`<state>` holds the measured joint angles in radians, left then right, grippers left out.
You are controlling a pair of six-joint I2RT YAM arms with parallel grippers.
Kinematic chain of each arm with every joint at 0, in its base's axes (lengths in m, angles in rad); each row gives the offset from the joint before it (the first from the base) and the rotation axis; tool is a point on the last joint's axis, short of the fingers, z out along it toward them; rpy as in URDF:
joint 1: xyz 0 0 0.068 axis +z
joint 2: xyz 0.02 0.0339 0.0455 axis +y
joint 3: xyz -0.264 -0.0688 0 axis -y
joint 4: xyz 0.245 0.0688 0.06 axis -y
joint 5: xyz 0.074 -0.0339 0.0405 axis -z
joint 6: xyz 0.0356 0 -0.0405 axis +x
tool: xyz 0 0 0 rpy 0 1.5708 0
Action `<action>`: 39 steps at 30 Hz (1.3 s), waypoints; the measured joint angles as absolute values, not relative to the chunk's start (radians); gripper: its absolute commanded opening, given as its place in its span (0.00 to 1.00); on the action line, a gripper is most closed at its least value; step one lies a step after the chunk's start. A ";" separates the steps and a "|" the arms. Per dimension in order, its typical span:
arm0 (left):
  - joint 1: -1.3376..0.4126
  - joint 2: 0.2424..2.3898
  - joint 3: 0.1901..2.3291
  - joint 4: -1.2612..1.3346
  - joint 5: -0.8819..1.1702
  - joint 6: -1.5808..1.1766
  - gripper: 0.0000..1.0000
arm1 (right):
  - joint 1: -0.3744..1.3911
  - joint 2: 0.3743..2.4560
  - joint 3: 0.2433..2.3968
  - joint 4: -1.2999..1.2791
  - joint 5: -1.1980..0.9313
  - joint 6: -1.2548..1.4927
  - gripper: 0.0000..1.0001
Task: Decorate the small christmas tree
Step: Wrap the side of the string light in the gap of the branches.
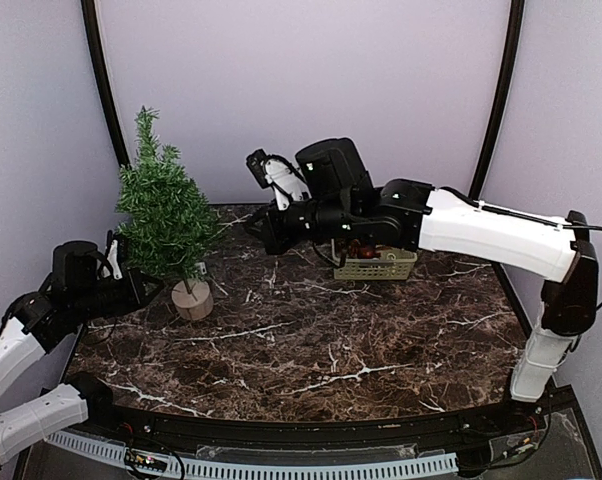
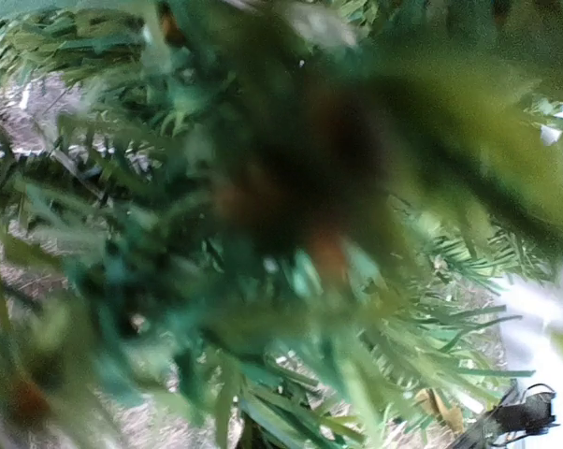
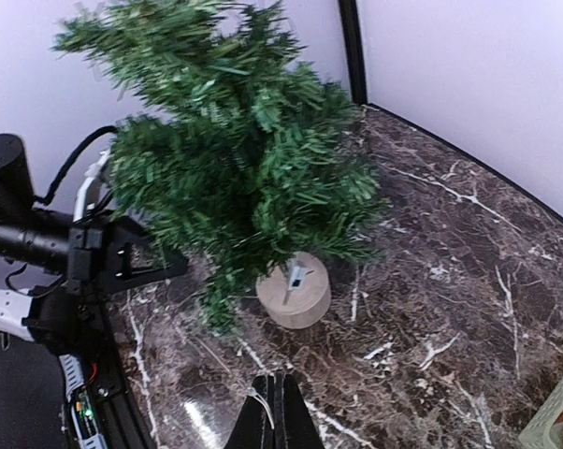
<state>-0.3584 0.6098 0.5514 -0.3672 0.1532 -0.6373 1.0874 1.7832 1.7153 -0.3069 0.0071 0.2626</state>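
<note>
While the left gripper (image 3: 169, 265) sits closed among the lower branches of the small christmas tree (image 1: 166, 210), upright at the left rear of the table (image 1: 311, 340), it seems to steady it; what it pinches is hidden. The right gripper (image 3: 277, 412), fingers together and empty, hovers mid-table. Next, it likely must fetch a decoration from the basket (image 1: 401, 268), which holds reddish-brown pieces (image 1: 361, 250).

- A dark brown marble-patterned table (image 1: 311, 340), veined in white, carries the whole scene.
- A small Christmas tree (image 1: 166, 215) stands upright near the table's left edge, planted on a round tan stump base (image 1: 192, 300).
- A pale slotted basket (image 1: 381, 268) sits toward the back, right of centre, well apart from the tree.
</note>
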 measured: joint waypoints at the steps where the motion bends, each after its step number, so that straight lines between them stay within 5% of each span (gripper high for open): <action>1: -0.358 0.598 0.554 -0.391 0.145 -0.630 0.00 | 1.110 1.772 1.713 -0.319 0.015 0.262 0.00; 24: -0.358 0.551 0.556 -0.507 0.101 -0.594 0.00 | 1.079 2.003 2.082 -0.336 0.079 0.255 0.00; 39: -0.356 0.571 0.556 -0.492 0.075 -0.562 0.00 | 0.984 2.173 2.043 -0.319 -0.033 0.298 0.00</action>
<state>-0.3561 0.5709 0.5556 -0.4915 0.0746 -0.5621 0.9840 2.1731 2.0434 -0.3191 -0.0334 0.2981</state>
